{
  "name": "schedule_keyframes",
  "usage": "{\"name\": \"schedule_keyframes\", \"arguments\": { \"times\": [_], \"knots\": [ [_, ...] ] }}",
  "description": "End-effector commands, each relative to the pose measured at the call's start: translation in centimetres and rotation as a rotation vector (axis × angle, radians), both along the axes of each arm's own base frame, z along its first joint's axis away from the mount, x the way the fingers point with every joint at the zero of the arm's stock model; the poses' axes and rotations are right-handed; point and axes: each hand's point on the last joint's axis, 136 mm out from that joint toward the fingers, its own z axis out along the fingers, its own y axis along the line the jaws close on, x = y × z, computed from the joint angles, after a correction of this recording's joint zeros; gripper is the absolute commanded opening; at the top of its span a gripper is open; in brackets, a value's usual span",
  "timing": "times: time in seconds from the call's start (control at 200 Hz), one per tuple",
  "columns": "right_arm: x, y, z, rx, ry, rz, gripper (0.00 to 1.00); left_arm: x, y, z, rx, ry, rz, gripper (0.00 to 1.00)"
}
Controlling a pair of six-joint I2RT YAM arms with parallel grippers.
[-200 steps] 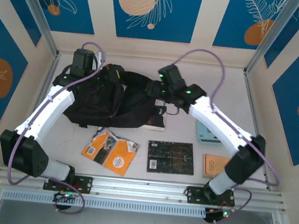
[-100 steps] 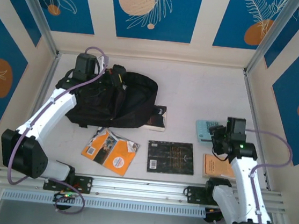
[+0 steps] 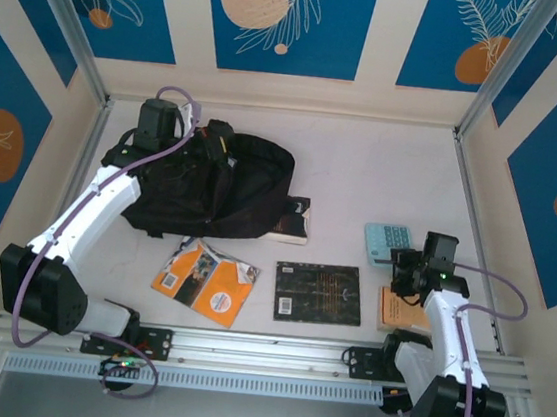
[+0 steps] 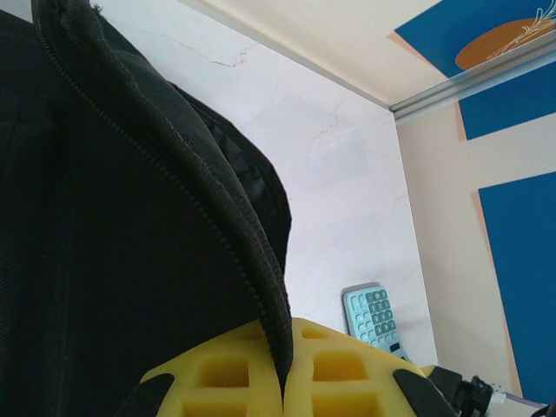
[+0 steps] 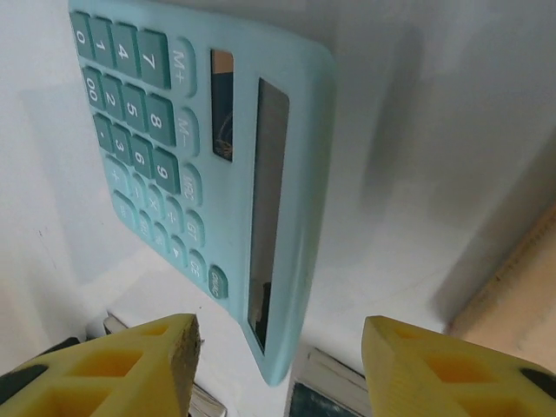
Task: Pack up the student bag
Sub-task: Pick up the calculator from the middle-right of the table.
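The student bag [image 3: 225, 190], a large black backpack, lies at the back left of the table. My left gripper [image 3: 214, 141] is shut on its zipper edge at the top. In the left wrist view the yellow fingers [image 4: 217, 378] pinch that black zipper rim [image 4: 276, 334] of the bag [image 4: 95, 261]. My right gripper [image 3: 403, 266] hovers open at the near edge of a light blue calculator [image 3: 383, 243]. In the right wrist view the calculator [image 5: 208, 156] has its near corner between my spread right gripper [image 5: 278, 343], touching neither finger.
A book [image 3: 293, 226] sticks out from under the bag's right side. An orange book [image 3: 205, 281] and a flat black book [image 3: 317, 291] lie near the front. A tan book [image 3: 400, 309] lies under my right arm. The calculator [image 4: 373, 317] also appears past my left fingers.
My right arm has pulled back from the bag and swung right and down to the calculator. The left gripper has kept its hold on the bag's rim.
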Motion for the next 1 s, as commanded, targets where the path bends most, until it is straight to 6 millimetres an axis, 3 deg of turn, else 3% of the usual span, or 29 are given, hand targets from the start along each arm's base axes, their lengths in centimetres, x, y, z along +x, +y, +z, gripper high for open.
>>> {"name": "schedule_keyframes", "arguments": {
  "times": [0.0, 0.59, 0.83, 0.995],
  "knots": [
    [1.5, -0.1, 0.0, 0.028, -0.056, -0.010, 0.51, -0.3, -0.4, 0.9, -0.011, -0.029, -0.020, 0.00],
    [1.4, -0.6, -3.6, 0.010, 0.000, -0.025, 0.41, -0.1, -0.5, 0.4, -0.006, -0.019, -0.022, 0.00],
    [2.1, -1.3, -3.4, -0.022, -0.014, -0.017, 0.19, -0.1, -0.5, 0.4, -0.003, -0.020, -0.022, 0.00],
    [2.7, -1.8, -1.3, -0.055, -0.060, -0.006, 0.09, 0.0, -0.6, 0.4, -0.004, -0.019, -0.026, 0.00]
  ]
}}
